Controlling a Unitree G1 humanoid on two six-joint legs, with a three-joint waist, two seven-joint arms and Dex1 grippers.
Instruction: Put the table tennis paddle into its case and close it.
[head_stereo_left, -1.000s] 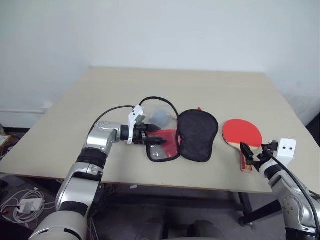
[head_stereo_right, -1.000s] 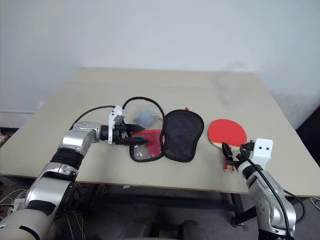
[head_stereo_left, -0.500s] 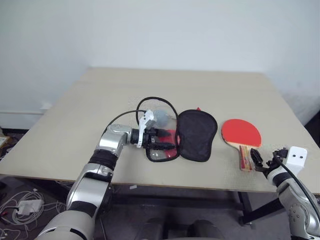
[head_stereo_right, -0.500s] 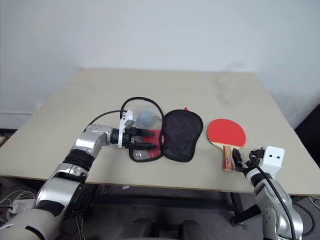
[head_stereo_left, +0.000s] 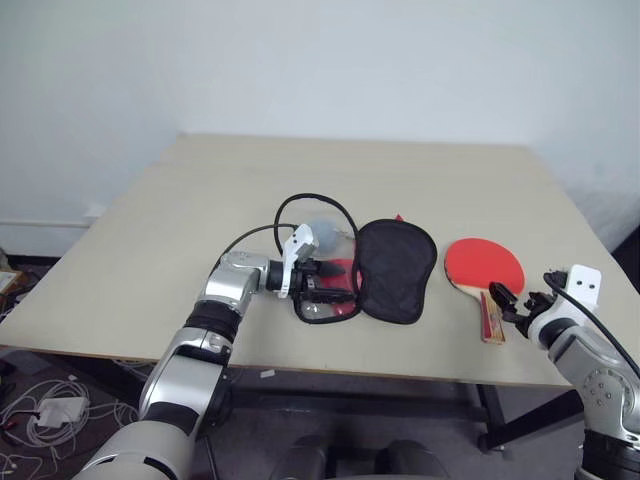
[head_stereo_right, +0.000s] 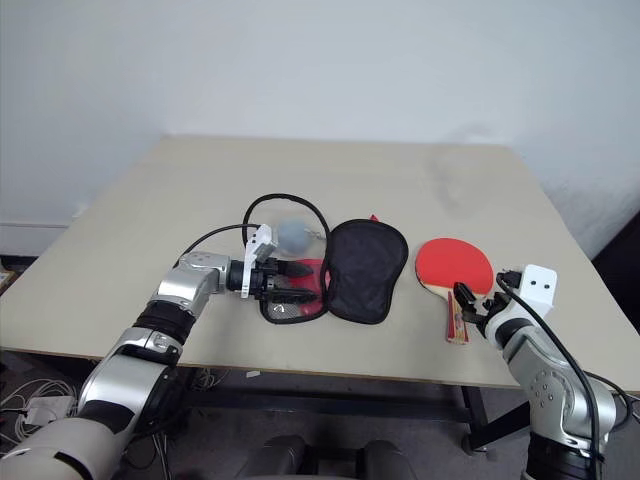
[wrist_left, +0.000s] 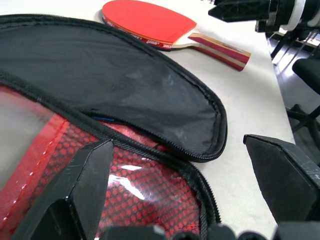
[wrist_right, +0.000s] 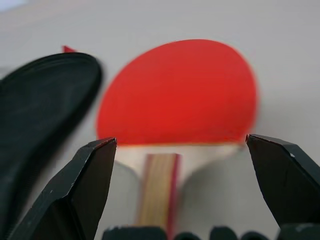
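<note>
No brand or lettering can be read on anything here. The case (head_stereo_left: 375, 270) lies unzipped on the tan table (head_stereo_left: 150, 230), its matte black lining flap just beyond the spread-open left gripper (head_stereo_left: 322, 283), whose fingers hover over the glossy clear window and red mesh half. The table tennis paddle (head_stereo_left: 484, 268), smooth round red rubber face with a wood-grain tan-and-red handle, lies flat straight ahead of the right gripper (head_stereo_left: 508, 305), whose jaws stand wide apart at the handle's end, holding nothing.
</note>
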